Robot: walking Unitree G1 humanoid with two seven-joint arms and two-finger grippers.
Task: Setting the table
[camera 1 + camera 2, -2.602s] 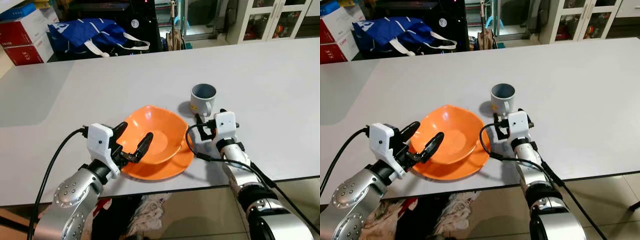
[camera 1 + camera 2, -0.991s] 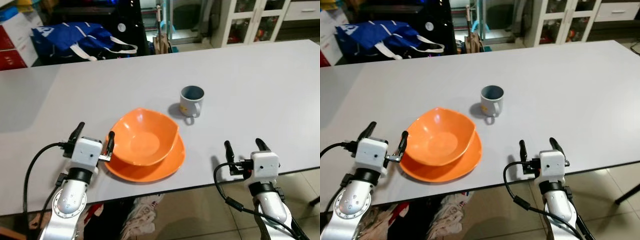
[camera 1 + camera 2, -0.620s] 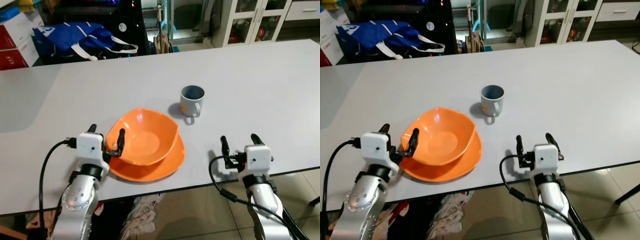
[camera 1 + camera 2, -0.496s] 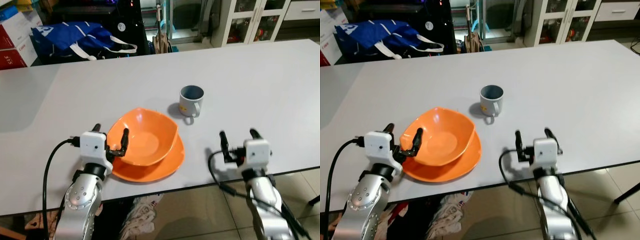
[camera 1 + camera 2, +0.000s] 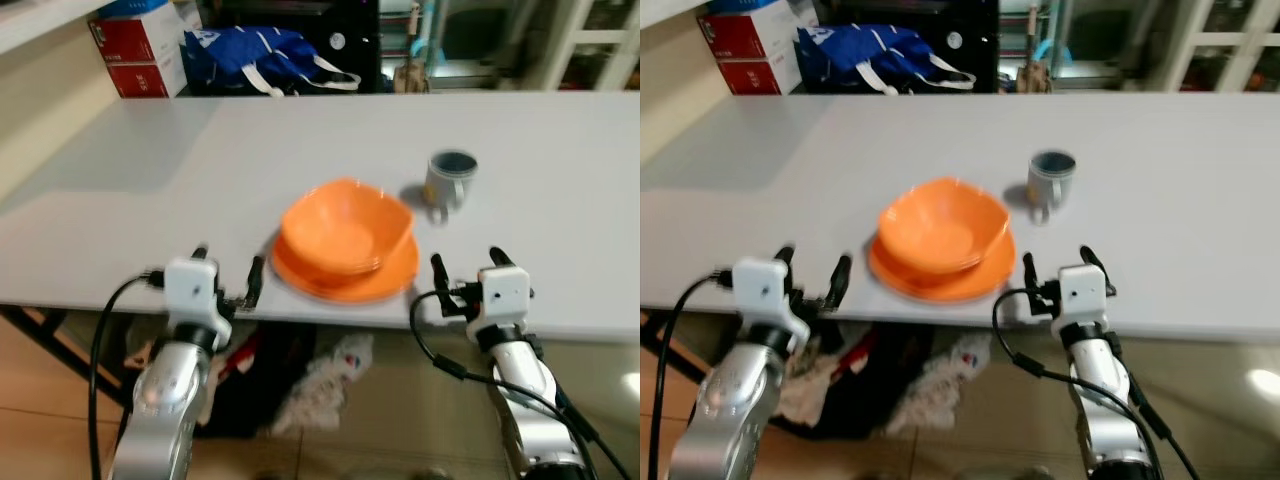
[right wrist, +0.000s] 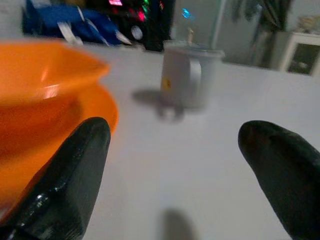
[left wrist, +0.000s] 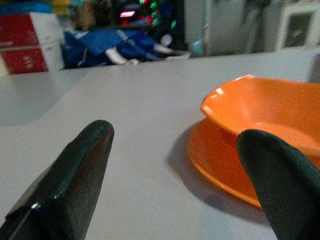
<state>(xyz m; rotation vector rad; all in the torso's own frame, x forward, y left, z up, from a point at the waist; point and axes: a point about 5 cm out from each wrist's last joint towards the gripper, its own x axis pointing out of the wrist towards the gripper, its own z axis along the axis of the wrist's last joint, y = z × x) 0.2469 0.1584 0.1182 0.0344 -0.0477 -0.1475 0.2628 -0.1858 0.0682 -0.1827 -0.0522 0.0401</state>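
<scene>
1. The orange bowl (image 5: 346, 229) sits nested in the orange plate (image 5: 345, 279) near the front edge of the white desk (image 5: 150, 190), probably as one place setting within easy reach of a seat.
2. The grey mug (image 5: 449, 180) stands upright just behind and to the right of them, apart from the plate, mouth up; its handle points toward the robot.
3. The left claw (image 5: 226, 274) and the right claw (image 5: 465, 268) hover at the desk's front edge on either side of the plate, both spread and holding nothing.
</scene>
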